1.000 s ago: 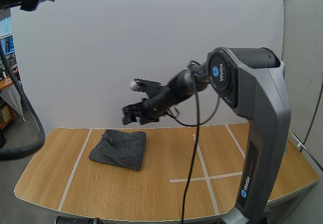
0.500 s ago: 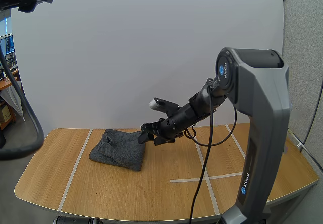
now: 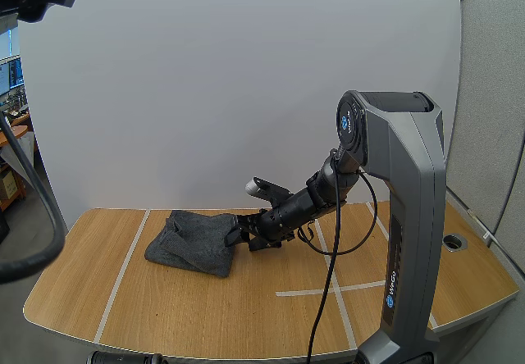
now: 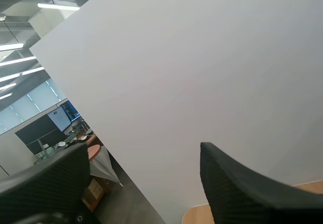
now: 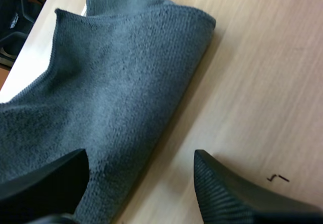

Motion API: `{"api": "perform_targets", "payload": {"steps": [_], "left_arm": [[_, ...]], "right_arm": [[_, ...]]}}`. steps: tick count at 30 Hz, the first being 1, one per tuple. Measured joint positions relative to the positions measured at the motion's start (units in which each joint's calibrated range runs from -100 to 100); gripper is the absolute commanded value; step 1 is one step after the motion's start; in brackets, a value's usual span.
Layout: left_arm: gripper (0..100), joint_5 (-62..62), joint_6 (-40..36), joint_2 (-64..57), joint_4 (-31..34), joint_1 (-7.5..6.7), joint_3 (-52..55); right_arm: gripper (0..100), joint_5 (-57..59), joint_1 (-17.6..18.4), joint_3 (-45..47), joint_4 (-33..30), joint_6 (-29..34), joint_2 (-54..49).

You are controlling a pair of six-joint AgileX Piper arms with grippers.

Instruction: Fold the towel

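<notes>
Straddling the three-o'clock edge of a rumpled grey terry-cloth towel (image 3: 193, 239) (image 5: 111, 82), the right gripper (image 3: 240, 235) (image 5: 139, 178) hangs low, fingers spread. The towel lies toward ten o'clock on the light wooden table (image 3: 246, 298). The left gripper (image 4: 141, 178) gapes too.

The towel (image 3: 193, 241) is dark grey, nubby knit; table (image 3: 205, 307) is light wood grain with white tape lines (image 3: 125, 270).

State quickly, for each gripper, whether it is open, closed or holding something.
Left gripper: open, holding nothing.
Right gripper: open, low at the edge of the towel, holding nothing.
</notes>
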Motion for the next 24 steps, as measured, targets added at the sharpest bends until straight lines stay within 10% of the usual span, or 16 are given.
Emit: {"api": "perform_targets", "payload": {"steps": [9, 18, 24], "left_arm": [[100, 0.00, 0.00, 0.00, 0.00, 0.00, 0.00], [100, 0.00, 0.00, 0.00, 0.21, 0.00, 0.00], [100, 0.00, 0.00, 0.00, 0.21, 0.00, 0.00]], "right_arm": [[74, -0.83, 2.85, 0.00, 3.49, -2.16, 0.00], [0, -5.88, 3.67, 0.00, 5.14, -2.95, 0.00], [0, -8.07, 3.67, 0.00, 5.58, -4.32, 0.00]]}}
